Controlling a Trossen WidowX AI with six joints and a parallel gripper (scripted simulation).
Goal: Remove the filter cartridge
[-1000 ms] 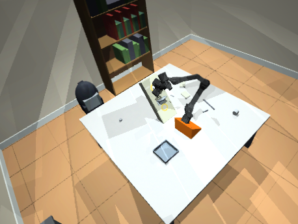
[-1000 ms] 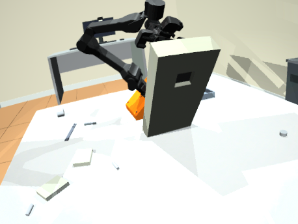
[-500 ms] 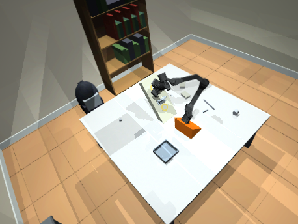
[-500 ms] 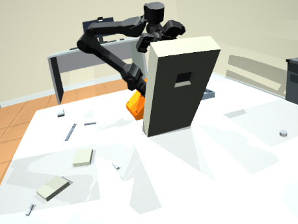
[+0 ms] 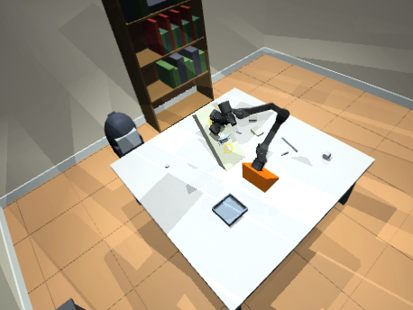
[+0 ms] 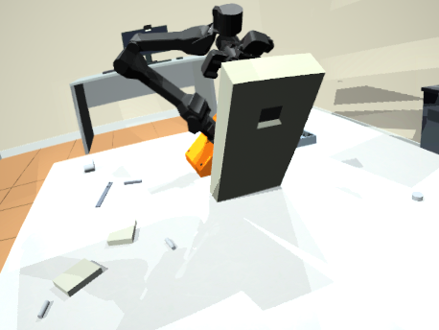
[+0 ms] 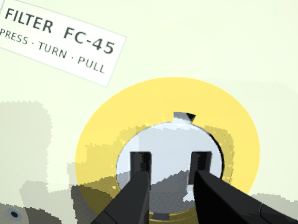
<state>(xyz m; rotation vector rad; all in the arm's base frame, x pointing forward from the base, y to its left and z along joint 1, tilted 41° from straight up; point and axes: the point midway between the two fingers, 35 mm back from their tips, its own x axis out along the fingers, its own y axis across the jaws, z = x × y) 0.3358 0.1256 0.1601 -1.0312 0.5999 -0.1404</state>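
Two black fingers of the gripper (image 5: pixel 214 123) (image 6: pixel 229 55) (image 7: pixel 171 174) are held partly open, with a narrow gap between them and nothing gripped. In the wrist view, their tips are seen over the lower parts of the two dark slots (image 7: pixel 141 162) in the filter cartridge (image 7: pixel 160 137); whether the slots are entered or touched cannot be told.

The pale round cartridge is seated in the service panel (image 5: pixel 225 162) (image 6: pixel 264 158) (image 7: pixel 60 120) and is surrounded by a yellow ring (image 7: pixel 95 135). A small notch (image 7: pixel 180 117) is seen at the cartridge's upper edge. Above and to the left in that view, a white label (image 7: pixel 62 42) is printed with "FILTER FC-45" and "PRESS · TURN · PULL".

The panel is stood on the white table (image 5: pixel 252 252) (image 6: pixel 192 288), its dark back shown in the exterior view, with a square opening (image 6: pixel 270 114) in it. The arm is carried by an orange base (image 5: pixel 265 182) (image 6: pixel 198 155) near the panel. The shallow tray (image 5: pixel 221 217) (image 6: pixel 308 139) is set well apart from the gripper. Two pale blocks (image 6: pixel 79 276) are laid on the table. Beyond the table, red and green books are held in a wooden bookcase (image 5: pixel 136 81).
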